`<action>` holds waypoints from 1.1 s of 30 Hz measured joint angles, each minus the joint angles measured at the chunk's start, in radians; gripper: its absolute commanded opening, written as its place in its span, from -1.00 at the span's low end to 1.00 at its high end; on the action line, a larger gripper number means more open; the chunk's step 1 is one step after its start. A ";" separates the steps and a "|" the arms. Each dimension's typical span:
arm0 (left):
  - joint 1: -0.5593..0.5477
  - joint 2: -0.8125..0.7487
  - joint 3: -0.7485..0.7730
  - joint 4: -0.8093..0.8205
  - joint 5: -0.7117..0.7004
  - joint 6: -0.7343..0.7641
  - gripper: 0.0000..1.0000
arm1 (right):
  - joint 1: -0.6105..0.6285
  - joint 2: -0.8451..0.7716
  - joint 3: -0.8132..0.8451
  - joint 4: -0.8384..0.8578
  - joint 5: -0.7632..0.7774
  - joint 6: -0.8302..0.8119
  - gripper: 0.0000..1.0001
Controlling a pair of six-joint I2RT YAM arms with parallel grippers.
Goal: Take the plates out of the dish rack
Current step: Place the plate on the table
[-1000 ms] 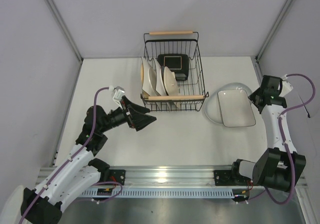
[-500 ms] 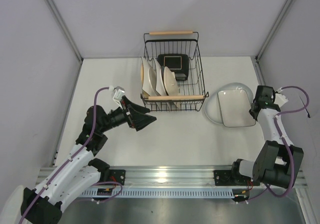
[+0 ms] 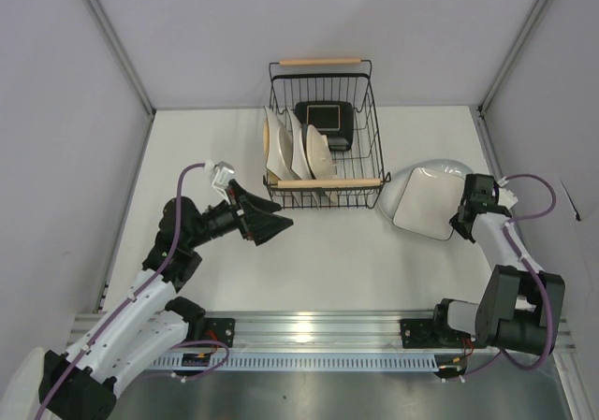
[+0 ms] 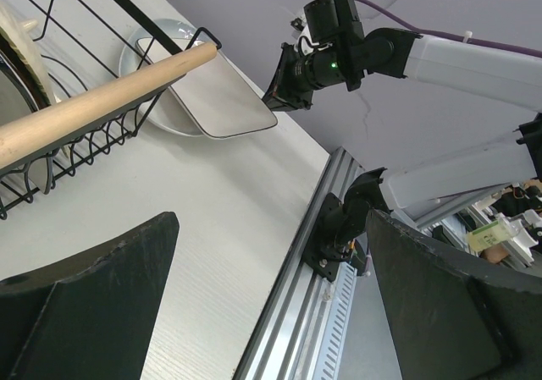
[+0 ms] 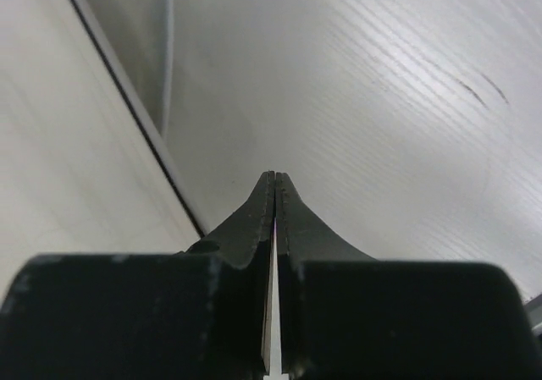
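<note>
- Top view: the dish rack stands at the back middle of the desk, with one wooden handle on its near rim and another on the far rim.
- Three white plates stand on edge along the rack's left side. A black square plate with a dark rim sits at the back of the rack.
- Just right of the rack, a white square plate lies on a white round plate on the desk, outside the rack.
- The right fingers are at the square plate's edge farthest from the rack.
- The left fingers hang spread apart above the desk, just in front of the rack's near left corner, grasping nothing.
- Left wrist view: the left fingers stand wide apart with bare desk between them.
- The rack's near handle crosses the upper left. Beyond it the square plate rests on the round plate.
- The right fingers point at the square plate's far edge. A metal rail runs along the desk's edge.
- Right wrist view: the right fingers are clenched flat together with nothing between them.
- Their tips sit just beside the dark rim of the square plate, with the grained desk to the other side. Whether they touch the rim cannot be told.
</note>
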 measured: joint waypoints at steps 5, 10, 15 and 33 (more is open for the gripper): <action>0.000 0.001 0.000 0.000 0.000 0.000 0.99 | 0.004 -0.038 -0.006 0.002 -0.070 0.002 -1.00; 0.000 0.001 0.000 -0.001 0.000 0.000 0.99 | 0.004 -0.083 -0.005 -0.014 -0.094 0.012 -0.26; 0.000 0.001 0.000 -0.001 0.000 0.000 0.99 | -0.002 -0.154 -0.004 -0.047 -0.085 0.015 -0.15; 0.000 -0.002 0.001 -0.010 0.000 0.008 0.99 | -0.076 -0.142 0.000 0.095 -0.333 0.018 -0.17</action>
